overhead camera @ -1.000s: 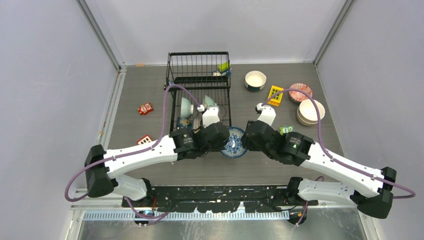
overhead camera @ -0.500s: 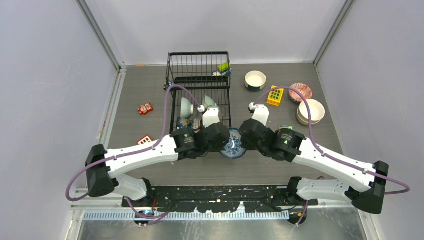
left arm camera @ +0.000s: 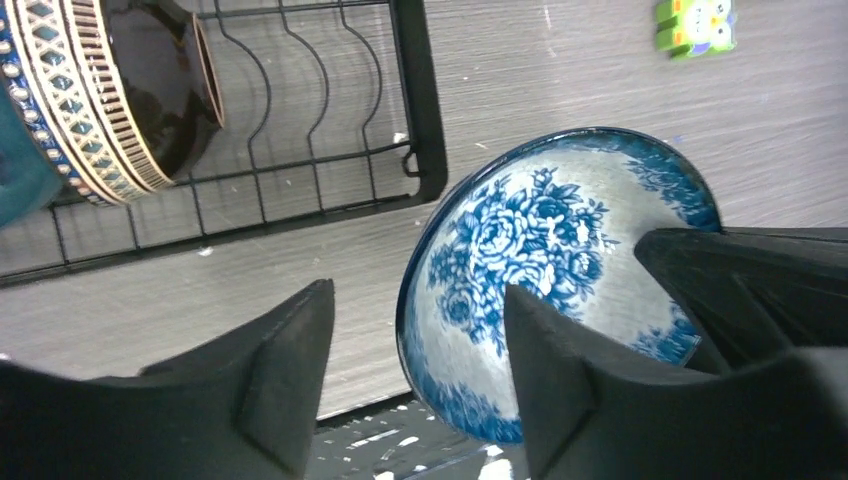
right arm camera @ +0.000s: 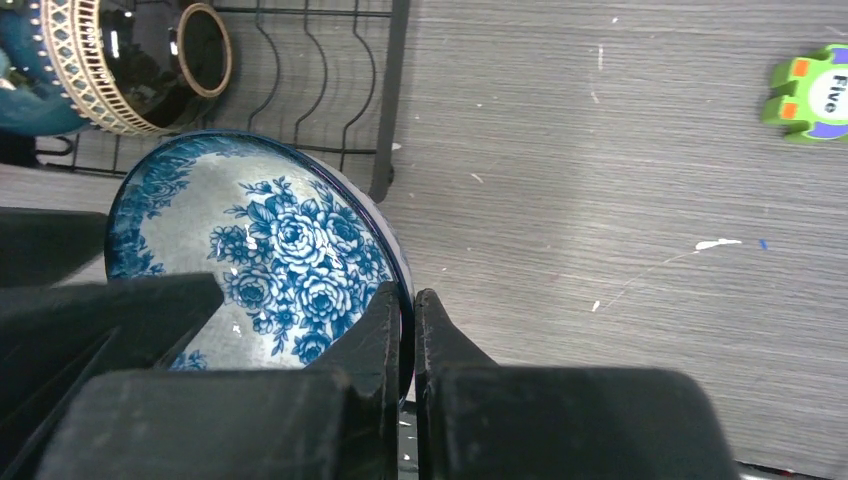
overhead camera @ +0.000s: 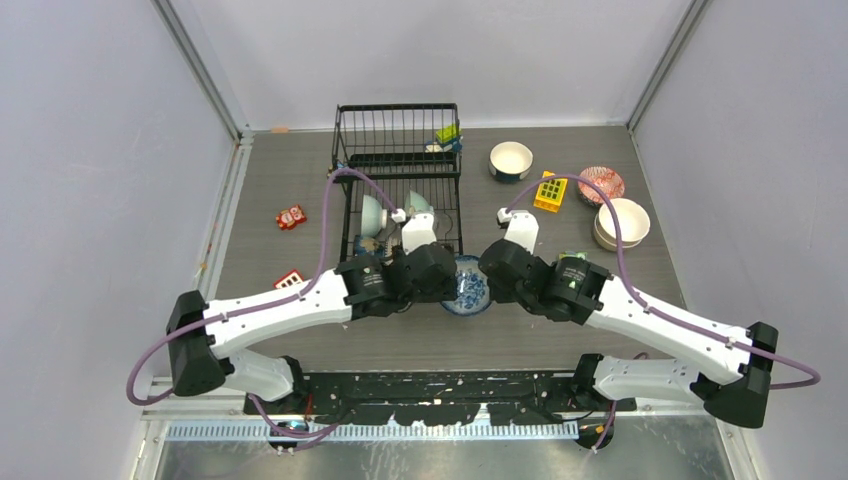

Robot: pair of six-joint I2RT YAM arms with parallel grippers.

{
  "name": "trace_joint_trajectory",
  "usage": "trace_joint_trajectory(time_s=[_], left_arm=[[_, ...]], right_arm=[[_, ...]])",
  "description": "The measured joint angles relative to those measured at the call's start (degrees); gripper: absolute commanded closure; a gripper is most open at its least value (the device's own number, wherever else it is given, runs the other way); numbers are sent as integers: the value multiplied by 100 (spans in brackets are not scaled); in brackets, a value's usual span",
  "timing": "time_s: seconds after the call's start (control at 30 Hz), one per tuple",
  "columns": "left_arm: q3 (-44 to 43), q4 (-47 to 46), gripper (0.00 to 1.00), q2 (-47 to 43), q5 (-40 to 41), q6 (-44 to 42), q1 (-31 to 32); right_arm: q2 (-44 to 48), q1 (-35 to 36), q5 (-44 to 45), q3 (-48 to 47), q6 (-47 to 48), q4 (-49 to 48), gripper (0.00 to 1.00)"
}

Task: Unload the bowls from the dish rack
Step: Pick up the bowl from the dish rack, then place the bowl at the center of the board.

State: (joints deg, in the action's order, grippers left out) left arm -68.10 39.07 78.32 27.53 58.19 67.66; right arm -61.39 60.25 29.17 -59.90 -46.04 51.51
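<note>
Looks like a hand-over in mid-air: the blue bowl (overhead camera: 467, 288) hangs tipped on edge between the two arms, just off the near right corner of the rack (overhead camera: 397, 106), over bare desk (right arm camera: 600, 150). The right end effector (right arm camera: 407, 310) is pinched tight on the rim, one finger inside and one outside, so the bowl is its load. The left end effector (left arm camera: 418, 300) stands spread about halfway, straddling the opposite rim; its outer finger is clear of it, but I cannot tell if the inner one touches. Next, I'd say, left must back off without clipping the rim, then right swings out toward the cream bowl (overhead camera: 622, 222) at far right and sets down flat; a brown bowl (left arm camera: 170, 90) waits in the rack
</note>
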Motion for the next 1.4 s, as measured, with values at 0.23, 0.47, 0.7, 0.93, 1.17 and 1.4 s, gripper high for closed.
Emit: trace_joint_trajectory(time_s=[0.23,0.47,0.7,0.93,1.17,1.4], left_arm=[[0,7,0,-522,144,-68,11],[319,341,0,-1683,734,-409,9],[1311,758,0,-3060,1292,-616,9],[1532,988,1,-3571,1436,-610,9],[1784,1012,2,-3858,1414,-481,9],[2221,1069,4,-4120,1246,-96,9]], right_arm=[[4,-127,310,-260,122,411,99],[398,-1606,372,-448,557,533,99],[195,-3593,-175,-42,693,-195,99],[-1303,-4710,-879,358,247,-1423,99],[-2339,-4769,-1154,251,-133,-2192,99],[-2951,-4787,-1196,116,-203,-2540,99]])
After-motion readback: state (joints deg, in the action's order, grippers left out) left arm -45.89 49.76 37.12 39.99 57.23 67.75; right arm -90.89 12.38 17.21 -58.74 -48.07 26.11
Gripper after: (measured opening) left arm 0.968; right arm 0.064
